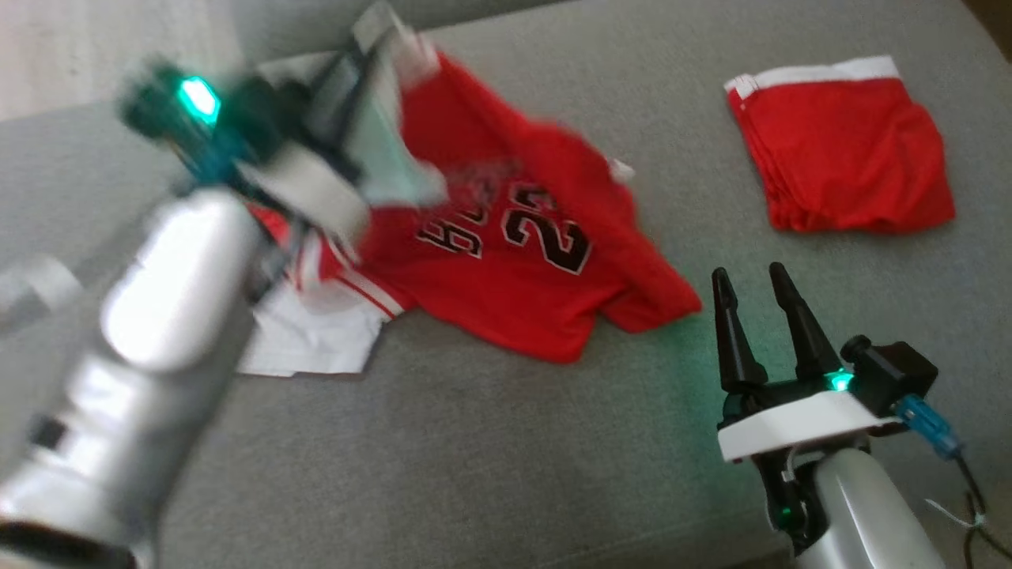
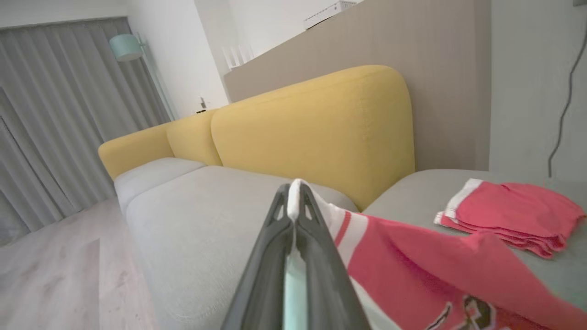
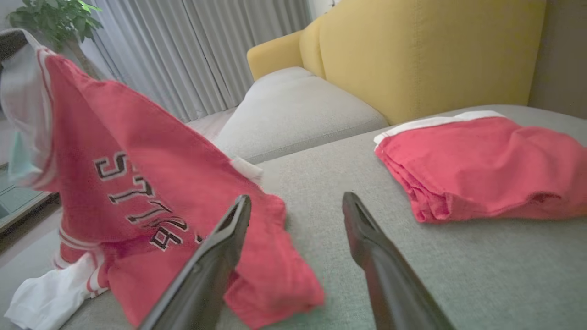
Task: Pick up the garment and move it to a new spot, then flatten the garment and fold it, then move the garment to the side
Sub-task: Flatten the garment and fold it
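While the right hand (image 1: 749,273) gapes nearby, the left hand (image 2: 293,192) pinches the garment (image 1: 506,300) edge.

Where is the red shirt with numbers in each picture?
Head view: the red shirt is in the middle.
Left wrist view: lower right, its white edge pinched in the shut left tool.
Right wrist view: left side, lifted into a peak.
Shared landmark: folded red shorts, right of the shirt in every view.

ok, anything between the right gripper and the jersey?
Nothing visible. The open right gripper hovers over bare grey sofa cushion, with the red jersey just to its left. The folded red shorts lie off to the right, out of the path.
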You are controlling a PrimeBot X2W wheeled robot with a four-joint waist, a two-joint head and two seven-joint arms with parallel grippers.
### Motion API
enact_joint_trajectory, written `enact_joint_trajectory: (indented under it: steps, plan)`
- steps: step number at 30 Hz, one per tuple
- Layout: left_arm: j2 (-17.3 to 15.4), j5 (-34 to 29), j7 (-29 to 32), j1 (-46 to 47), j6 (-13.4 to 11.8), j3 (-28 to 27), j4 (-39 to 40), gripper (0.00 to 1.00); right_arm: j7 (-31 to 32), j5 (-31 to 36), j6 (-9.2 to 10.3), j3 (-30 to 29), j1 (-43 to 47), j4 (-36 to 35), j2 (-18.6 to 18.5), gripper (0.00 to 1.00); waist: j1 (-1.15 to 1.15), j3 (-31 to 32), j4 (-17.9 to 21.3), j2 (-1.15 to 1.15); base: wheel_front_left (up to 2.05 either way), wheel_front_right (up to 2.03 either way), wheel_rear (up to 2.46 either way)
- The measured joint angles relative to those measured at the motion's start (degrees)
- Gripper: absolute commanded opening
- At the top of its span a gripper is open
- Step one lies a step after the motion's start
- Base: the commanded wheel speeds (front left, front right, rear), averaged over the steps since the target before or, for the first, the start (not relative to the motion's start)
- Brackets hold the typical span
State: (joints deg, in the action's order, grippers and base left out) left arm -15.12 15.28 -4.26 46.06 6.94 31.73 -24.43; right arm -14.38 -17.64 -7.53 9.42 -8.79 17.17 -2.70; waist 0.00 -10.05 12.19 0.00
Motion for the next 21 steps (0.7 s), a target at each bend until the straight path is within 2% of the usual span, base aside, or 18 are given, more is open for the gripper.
enact_joint_trajectory:
  steps: [4, 8, 12, 15, 17, 21]
  plan:
    - [-3.6, 1.92, 5.03, 8.15, 0.21, -0.34, -3.27, 0.0, 0.0, -1.4, 0.0, 1.68, -0.38, -0.47, 0.02, 1.0, 0.01, -2.28, 2.18, 0.0, 0.0, 0.0, 0.0]
    - [-7.33, 4.46, 10.18, 16.35, 0.65, 0.58, -10.1, 0.0, 0.0, -3.04, 0.0, 2.68, -2.28, -1.46, 0.0, 1.0, 0.01, -5.76, 5.32, 0.0, 0.0, 0.0, 0.0]
    - [-10.4, 4.49, 11.24, 22.15, 0.66, 3.3, -15.56, 0.0, 0.0, -4.11, 0.0, 3.94, -3.57, -2.2, 0.0, 1.0, 0.01, -8.54, 7.88, 0.0, 0.0, 0.0, 0.0]
    - [-11.54, 4.32, 10.06, 26.48, 0.54, 3.24, -20.03, 0.0, 0.0, -4.97, 0.0, 4.88, -3.58, -2.61, 0.01, 1.0, 0.02, -10.6, 9.45, 0.0, 0.0, 0.0, 0.0]
    - [-12.0, 3.57, 8.03, 29.43, -1.45, 2.42, -22.8, 0.0, 0.0, -5.34, -0.01, 5.26, -3.61, -3.15, 0.02, 1.0, 0.02, -11.78, 10.39, 0.0, 0.0, 0.0, 0.0]
    - [-12.76, 1.97, 2.99, 35.16, -7.54, -0.14, -27.85, 0.0, 0.0, -5.56, 0.0, 5.73, -3.95, -3.45, 0.02, 1.0, 0.02, -13.49, 11.67, 0.0, 0.0, 0.0, 0.0]
